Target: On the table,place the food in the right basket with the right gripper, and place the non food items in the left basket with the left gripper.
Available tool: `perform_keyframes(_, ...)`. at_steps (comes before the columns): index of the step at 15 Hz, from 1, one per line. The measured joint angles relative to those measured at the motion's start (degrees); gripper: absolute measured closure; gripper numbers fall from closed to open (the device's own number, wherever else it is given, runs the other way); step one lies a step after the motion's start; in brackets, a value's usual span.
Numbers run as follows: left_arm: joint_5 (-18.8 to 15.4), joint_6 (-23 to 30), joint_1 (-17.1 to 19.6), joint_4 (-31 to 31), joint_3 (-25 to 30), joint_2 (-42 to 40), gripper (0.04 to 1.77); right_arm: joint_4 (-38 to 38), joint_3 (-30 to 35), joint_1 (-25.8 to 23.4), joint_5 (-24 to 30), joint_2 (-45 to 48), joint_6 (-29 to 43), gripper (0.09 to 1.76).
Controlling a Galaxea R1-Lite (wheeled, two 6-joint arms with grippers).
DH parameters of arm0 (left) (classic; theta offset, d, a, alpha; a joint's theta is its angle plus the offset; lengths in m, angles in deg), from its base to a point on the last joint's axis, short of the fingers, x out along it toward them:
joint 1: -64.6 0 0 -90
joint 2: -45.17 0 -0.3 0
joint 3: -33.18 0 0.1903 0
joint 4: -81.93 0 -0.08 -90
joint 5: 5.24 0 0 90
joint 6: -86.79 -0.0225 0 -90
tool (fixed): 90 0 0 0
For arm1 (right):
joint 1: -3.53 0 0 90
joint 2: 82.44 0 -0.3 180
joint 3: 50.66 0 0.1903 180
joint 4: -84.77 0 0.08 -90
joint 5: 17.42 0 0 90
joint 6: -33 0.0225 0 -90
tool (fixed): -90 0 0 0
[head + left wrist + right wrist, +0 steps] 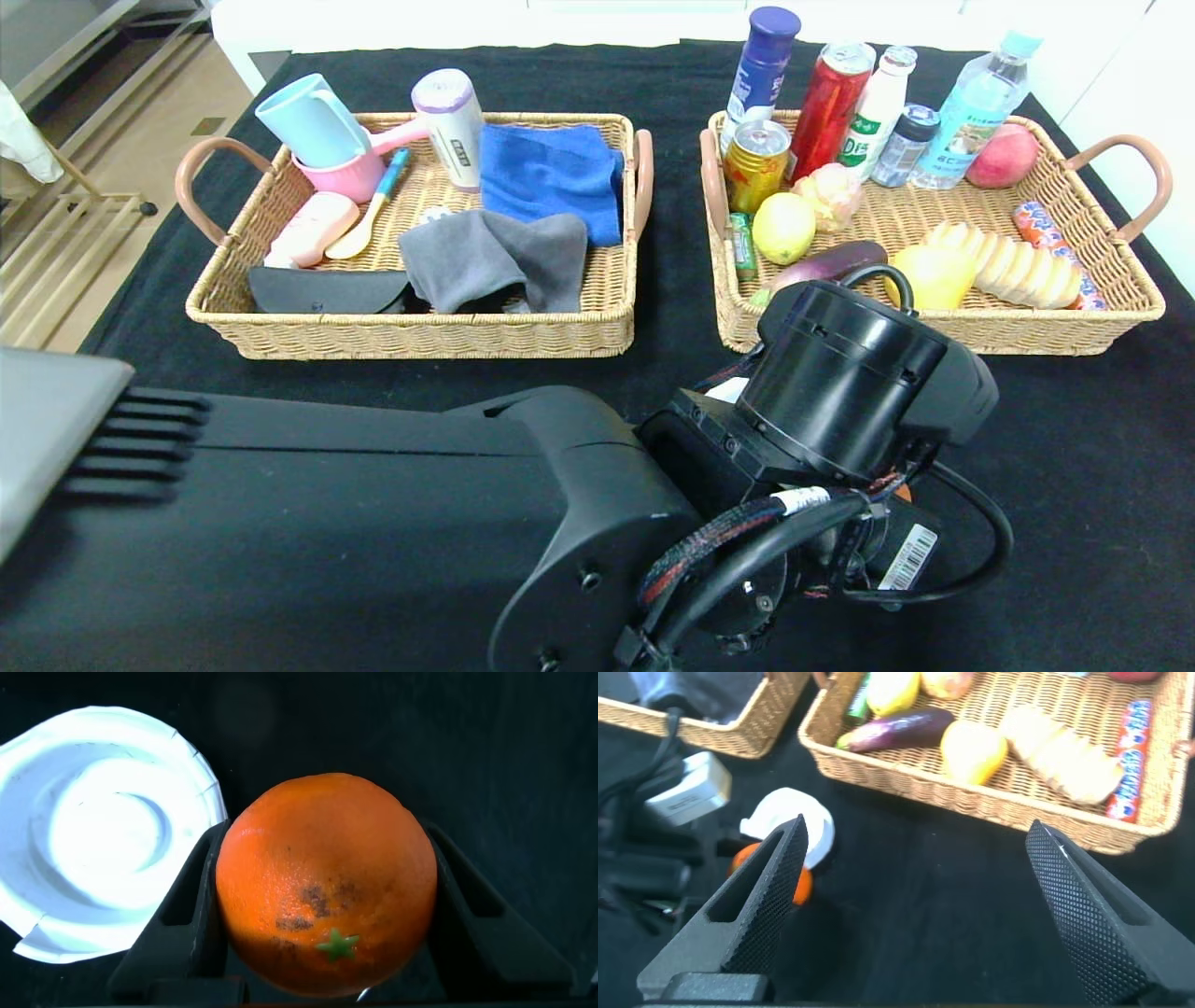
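Black-clothed desk (pixel 1074 439): your left hand (pixel 327 952) apparently clamps the orange (pixel 327 910), wrongly; right hand (pixel 915 905) hovers wide open, empty.

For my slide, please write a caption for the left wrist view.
Left gripper closed around an orange on the black table, beside a white bowl.

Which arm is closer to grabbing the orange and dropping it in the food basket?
Left, probably. The left pincer hugs the orange on both sides. The right pincer hangs open and empty, away from the orange, near the right basket.
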Motion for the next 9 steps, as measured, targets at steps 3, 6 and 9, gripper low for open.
perform_keyframes(3,-0.02,-0.34,-0.28,-0.24,-0.06,0.4,0.62,0.02,-0.06,-0.39,0.0,-0.24,0.0,0.14)
perform_keyframes(6,-0.02,-0.59,-0.27,-0.52,-0.56,1.43,0.62,0.02,-0.12,-0.9,0.07,-0.51,0.0,0.14)
perform_keyframes(9,0.04,-0.61,-0.2,-0.63,-0.8,2.08,0.62,0.02,-0.12,-1.02,0.11,-0.83,0.0,0.14)
